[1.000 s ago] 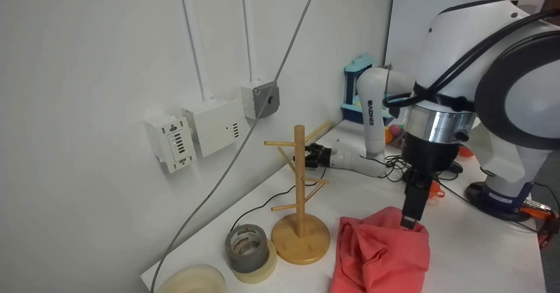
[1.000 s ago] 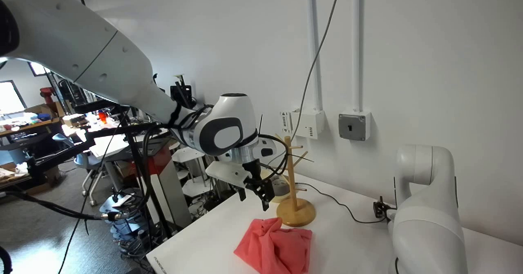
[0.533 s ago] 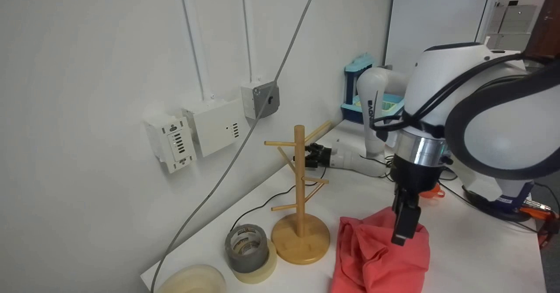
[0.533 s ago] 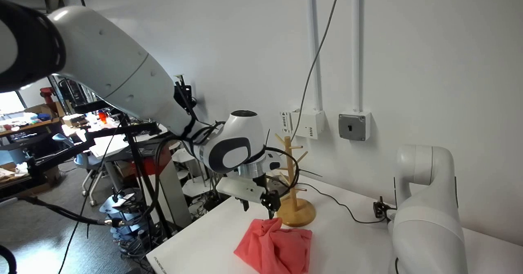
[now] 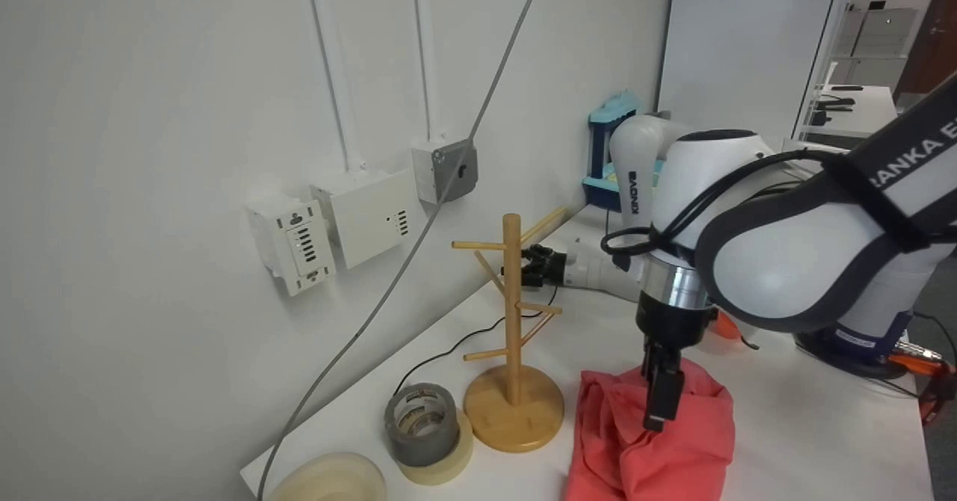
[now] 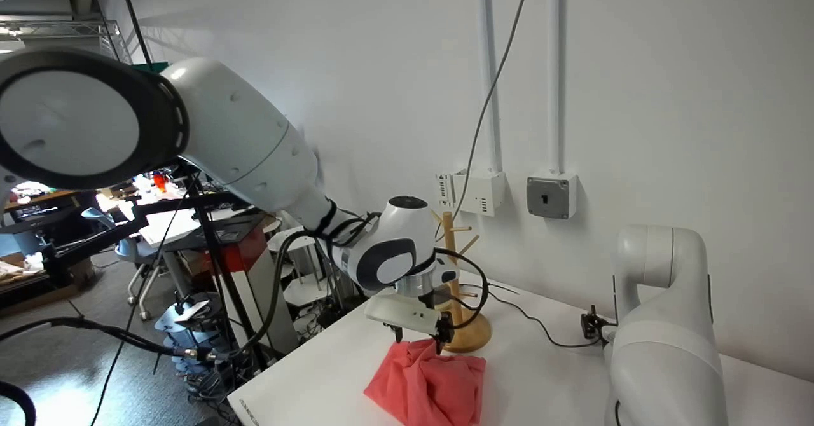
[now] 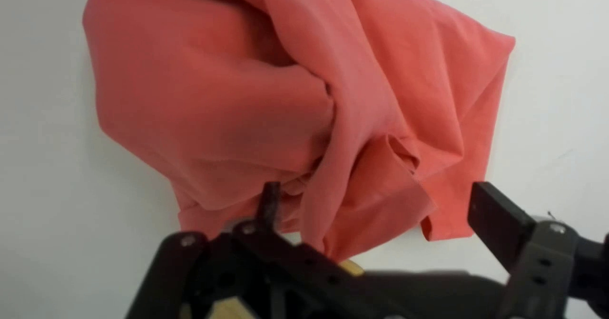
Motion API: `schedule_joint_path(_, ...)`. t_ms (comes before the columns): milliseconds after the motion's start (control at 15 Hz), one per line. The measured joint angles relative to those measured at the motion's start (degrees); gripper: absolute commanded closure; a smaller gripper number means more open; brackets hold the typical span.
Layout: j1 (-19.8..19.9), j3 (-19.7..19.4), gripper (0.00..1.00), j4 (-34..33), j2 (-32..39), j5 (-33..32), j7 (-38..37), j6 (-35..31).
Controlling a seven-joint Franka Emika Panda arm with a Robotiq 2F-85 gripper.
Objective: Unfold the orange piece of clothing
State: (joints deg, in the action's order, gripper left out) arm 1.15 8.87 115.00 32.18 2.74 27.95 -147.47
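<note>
1. In the wrist view, the end effector (image 7: 376,204) stands wide, jaws well apart, toward the 5 o'clock edge of the orange piece of clothing (image 7: 295,114); contact cannot be told.
2. Bunched on the surface (image 7: 552,119), it points one corner to 2 o'clock; a thick fold runs from 12 to 6. Every view crops it, so its long axis cannot be told.
3. In an exterior view, the wooden peg stand (image 5: 512,336) rises at 10 o'clock from it.
</note>
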Motion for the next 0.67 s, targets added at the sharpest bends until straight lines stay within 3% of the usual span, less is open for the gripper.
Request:
schedule_joint_path(67,0.0,0.0,0.01,-1.2,1.2,-0.3,0.1,0.0)
schedule_joint_path(200,0.0,0.1,0.26,-3.2,3.2,-0.4,0.1,0.0)
schedule_joint_path(267,0.0,0.2,0.29,-4.1,4.2,-0.4,0.1,0.0)
schedule_joint_path(667,0.1,0.5,0.76,-6.9,7.2,-0.7,0.1,0.0)
